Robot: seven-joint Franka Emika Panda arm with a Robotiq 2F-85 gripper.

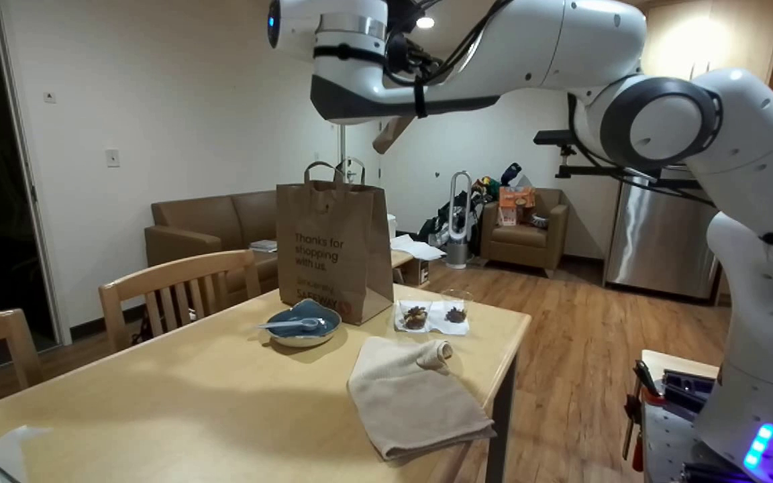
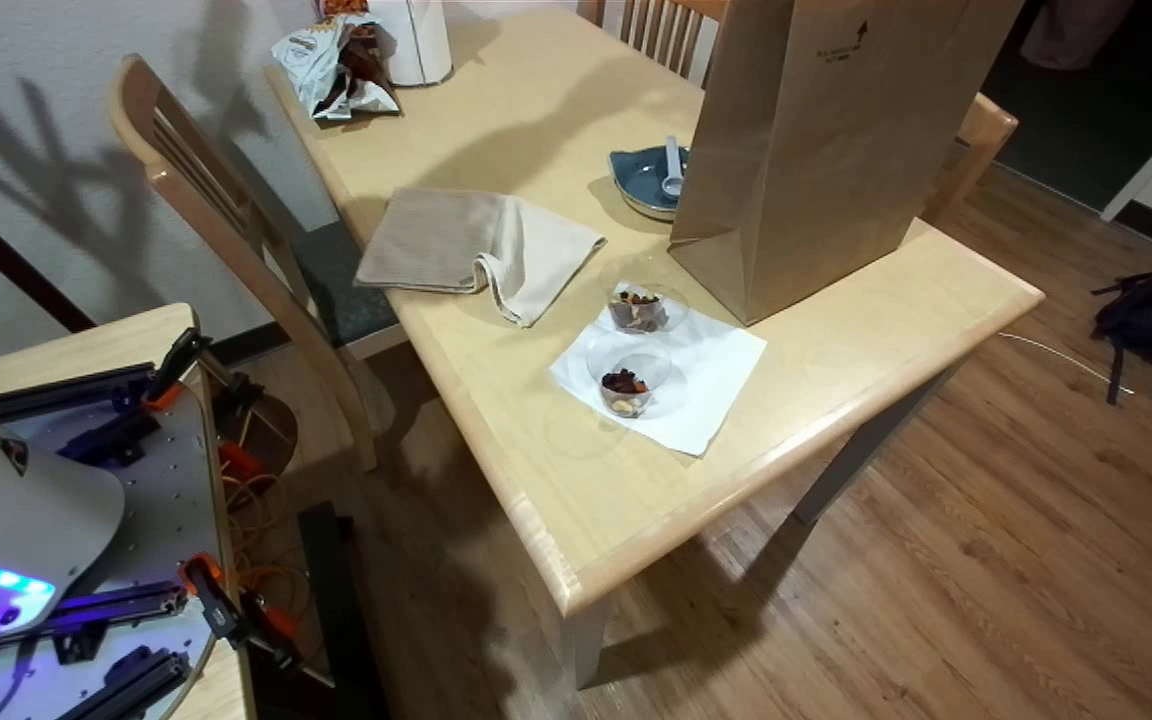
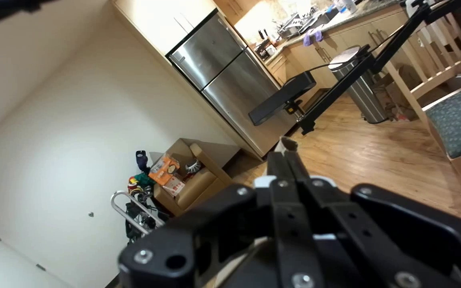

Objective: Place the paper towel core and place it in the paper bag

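Observation:
The paper towel core [image 1: 392,136] is a brown cardboard tube, held tilted in the air below the arm in an exterior view. Its open end [image 3: 289,143] shows just past the fingertips in the wrist view. My gripper [image 3: 282,155] is shut on the core, with the fingers almost together. In an exterior view the arm hides most of the gripper. The brown paper bag [image 1: 333,248] stands upright on the table, handles up, and also shows in an exterior view [image 2: 816,170]. The core is higher than the bag, to the right of its handles in that picture. The bag's inside is hidden.
The wooden table [image 1: 178,402] also bears a blue bowl [image 1: 302,335] with a spoon, a folded beige cloth [image 1: 420,402], and two small transparent cups [image 2: 626,390] of snacks on white paper. A snack bag [image 2: 336,70] lies at the far end. Chairs [image 1: 178,295] stand alongside.

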